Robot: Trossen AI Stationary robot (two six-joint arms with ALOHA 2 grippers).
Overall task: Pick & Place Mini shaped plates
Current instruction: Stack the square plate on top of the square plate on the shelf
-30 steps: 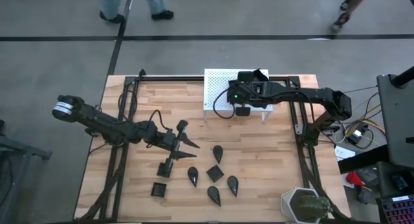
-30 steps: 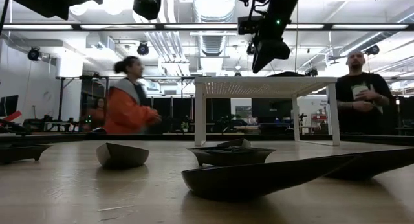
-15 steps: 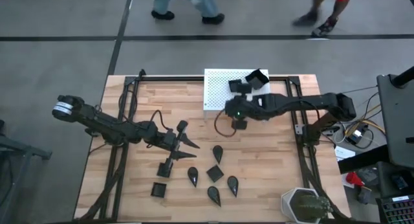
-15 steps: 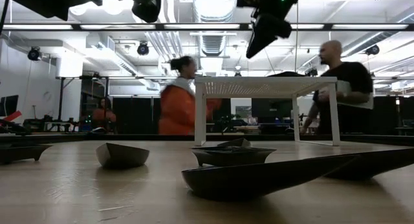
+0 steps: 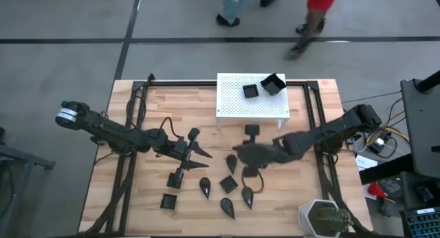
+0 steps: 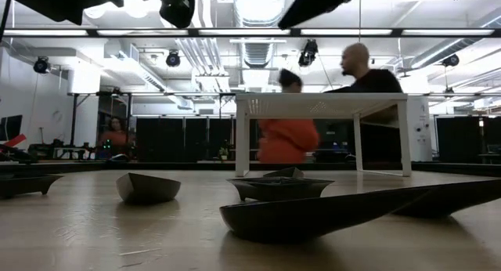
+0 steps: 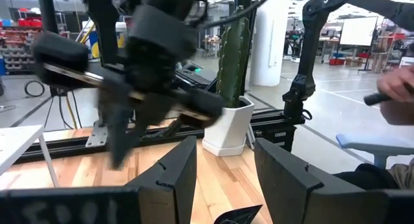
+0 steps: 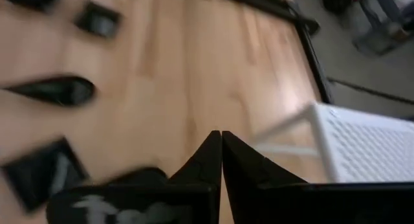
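two square mini plates [image 5: 251,91] [image 5: 273,84] sit on the white stand [image 5: 234,104], near its middle & far right corner. the rest, teardrop [image 5: 231,163] & square [image 5: 228,184] ones, lie on the tabletop [image 5: 158,100] in front of the stand. right pincer [image 8: 221,141] pressed together, empty, over the tabletop btw stand & loose plates. left pincer [image 7: 220,169] spread, well above the wood at left-centre, nothing btw its fingers.

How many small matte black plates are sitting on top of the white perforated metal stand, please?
2. The first square plate lies near the white stand's middle; the second square plate sits askew at its right-hand far corner. None seems hidden from above.
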